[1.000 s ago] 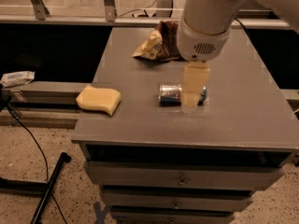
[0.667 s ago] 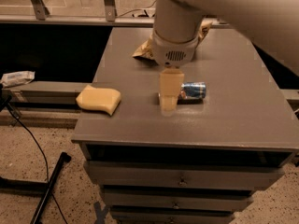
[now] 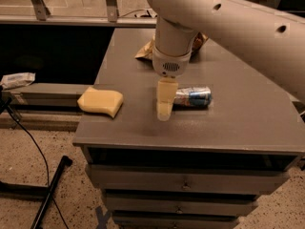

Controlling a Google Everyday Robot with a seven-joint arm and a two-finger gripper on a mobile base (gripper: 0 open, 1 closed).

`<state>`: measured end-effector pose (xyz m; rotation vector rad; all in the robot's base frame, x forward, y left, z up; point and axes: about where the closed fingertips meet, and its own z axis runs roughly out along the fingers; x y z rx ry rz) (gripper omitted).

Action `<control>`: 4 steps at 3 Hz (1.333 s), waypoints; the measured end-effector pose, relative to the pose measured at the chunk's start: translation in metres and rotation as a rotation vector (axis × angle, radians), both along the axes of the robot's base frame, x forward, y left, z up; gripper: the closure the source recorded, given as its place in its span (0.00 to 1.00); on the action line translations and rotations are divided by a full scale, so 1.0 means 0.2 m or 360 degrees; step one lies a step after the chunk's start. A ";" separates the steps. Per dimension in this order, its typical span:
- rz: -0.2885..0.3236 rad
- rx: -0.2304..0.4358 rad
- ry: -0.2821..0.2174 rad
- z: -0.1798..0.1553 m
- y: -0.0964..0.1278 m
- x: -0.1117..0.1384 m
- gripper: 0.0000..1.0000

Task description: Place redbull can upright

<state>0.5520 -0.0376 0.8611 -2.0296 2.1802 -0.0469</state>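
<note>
Clock frame: 12 is the far edge of the grey cabinet top [image 3: 248, 123], 6 is the edge nearest the camera.
Redbull can [image 3: 194, 97]: lying on its side near the middle of the top, long axis running 9 to 3, blue and silver panels facing up.
Gripper [image 3: 164, 109]: pointing straight down from the pale arm [image 3: 228, 18], at the can's 9 o'clock end, close beside or just touching it - the can is not in its hold.
Grip state: cannot tell whether it is spread or pressed together; it is seen edge-on as 1 cream bar.
Step in hand: judged to be lining up on the can, with the task barely begun.
Doing it well: shift toward 3 o'clock until centred over the can's body, turn the wrist so the 2 jaws cross the short axis from 12 and 6, close on the middle, lift, rotate a quarter turn, then set 1 flat end down squarely before letting go.
Risk: a nudge on the round side would likely roll the can - toward 12 or 6.
Neighbours: yellow sponge [image 3: 100, 101] at 9 o'clock on the top's corner, well apart; snack bag [image 3: 145, 52] at 12 o'clock, partly behind the arm.
</note>
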 end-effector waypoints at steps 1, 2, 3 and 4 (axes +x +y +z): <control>-0.0081 0.0019 0.0031 -0.09 -0.08 0.06 0.00; -0.0124 0.0034 0.0048 -0.14 -0.13 0.08 0.00; -0.0150 0.0067 0.0056 -0.17 -0.16 0.10 0.00; -0.0150 0.0070 0.0055 -0.17 -0.16 0.10 0.00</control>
